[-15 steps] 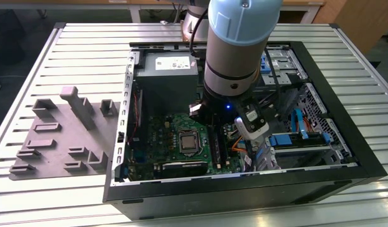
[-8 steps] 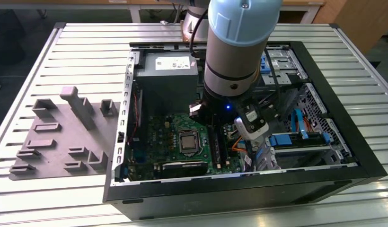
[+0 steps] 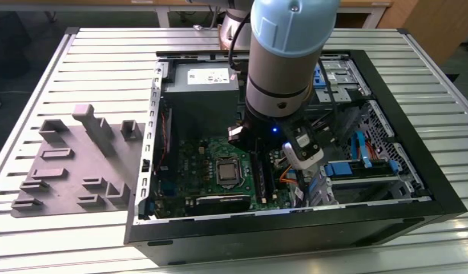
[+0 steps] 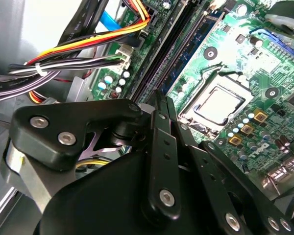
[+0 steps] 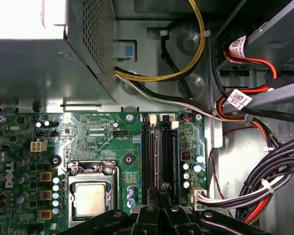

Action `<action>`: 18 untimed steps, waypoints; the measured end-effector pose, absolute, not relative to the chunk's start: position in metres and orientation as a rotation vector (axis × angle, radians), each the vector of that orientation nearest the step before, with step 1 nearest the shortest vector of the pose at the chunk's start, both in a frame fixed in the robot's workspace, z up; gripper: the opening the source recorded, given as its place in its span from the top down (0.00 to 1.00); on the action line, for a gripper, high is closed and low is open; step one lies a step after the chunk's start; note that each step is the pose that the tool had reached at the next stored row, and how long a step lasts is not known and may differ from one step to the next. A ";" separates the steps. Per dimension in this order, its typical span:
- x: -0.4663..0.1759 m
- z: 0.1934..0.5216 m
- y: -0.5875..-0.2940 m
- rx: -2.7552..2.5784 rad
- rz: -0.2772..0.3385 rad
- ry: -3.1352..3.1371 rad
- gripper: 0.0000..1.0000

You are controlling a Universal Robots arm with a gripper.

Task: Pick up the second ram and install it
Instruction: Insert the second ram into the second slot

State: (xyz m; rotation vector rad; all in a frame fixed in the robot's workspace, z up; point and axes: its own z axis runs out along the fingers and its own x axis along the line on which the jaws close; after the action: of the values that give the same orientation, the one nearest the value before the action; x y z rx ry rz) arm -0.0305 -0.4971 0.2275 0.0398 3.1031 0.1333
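We hold our pincer (image 5: 159,193) closed low over the board's slots (image 5: 148,161), which run toward twelve o'clock from its tips; whether it clamps the ram, we cannot tell.

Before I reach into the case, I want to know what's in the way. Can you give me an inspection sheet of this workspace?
Surface: slatted metal table, carrying an open black computer case.
Job's things: long black slots on the green circuit board; the flat dark memory stick cannot be told apart from them.
Clutter: grey moulded plastic tray beside the case, on the exterior view's left.
Gripper: black gripper shut, inside the case, tips over the slots.
Cables: yellow cable and black cable bundle beside the board.
Surroundings: brown wooden panel beyond the table.
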 end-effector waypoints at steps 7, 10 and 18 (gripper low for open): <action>-0.030 0.226 -0.497 0.040 0.128 3.103 0.89; -0.030 0.226 -0.497 0.040 0.127 3.103 0.89; -0.030 0.225 -0.497 0.040 0.127 3.103 0.89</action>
State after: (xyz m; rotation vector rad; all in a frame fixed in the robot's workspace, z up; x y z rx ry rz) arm -0.0305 -0.4966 0.2248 0.0396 3.1033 0.1273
